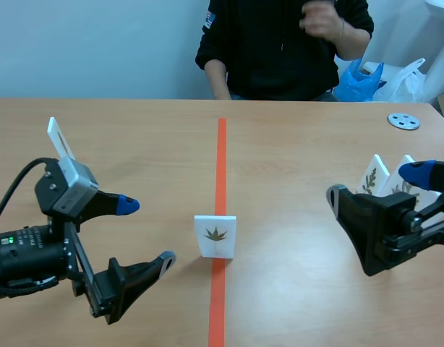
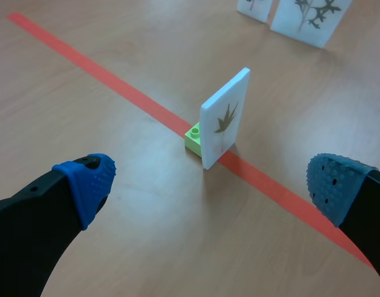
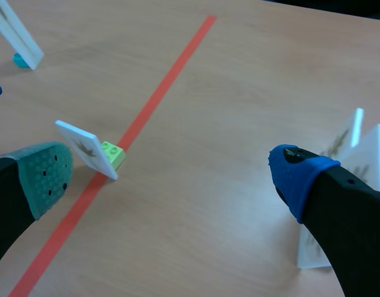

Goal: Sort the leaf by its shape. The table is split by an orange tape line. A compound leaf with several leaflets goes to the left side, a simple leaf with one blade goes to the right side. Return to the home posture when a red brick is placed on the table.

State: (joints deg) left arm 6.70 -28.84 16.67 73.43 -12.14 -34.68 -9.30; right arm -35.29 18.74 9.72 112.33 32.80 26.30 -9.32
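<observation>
A white card (image 1: 215, 237) showing a dark leaf with pointed lobes spreading from one stalk stands upright on the orange tape line (image 1: 221, 159), held by a green brick (image 2: 192, 137) at its base. My left gripper (image 1: 147, 231) is open, just left of the card and apart from it. In the left wrist view the card (image 2: 224, 119) stands ahead, between the fingers' lines. My right gripper (image 1: 375, 184) is open on the right side, well away from the card (image 3: 85, 147).
Two leaf cards (image 1: 385, 177) stand on the right side, close to my right gripper. One card (image 1: 59, 137) stands on the left side, on a blue base (image 3: 20, 60). A person sits across the table. A grey disc (image 1: 403, 121) lies far right.
</observation>
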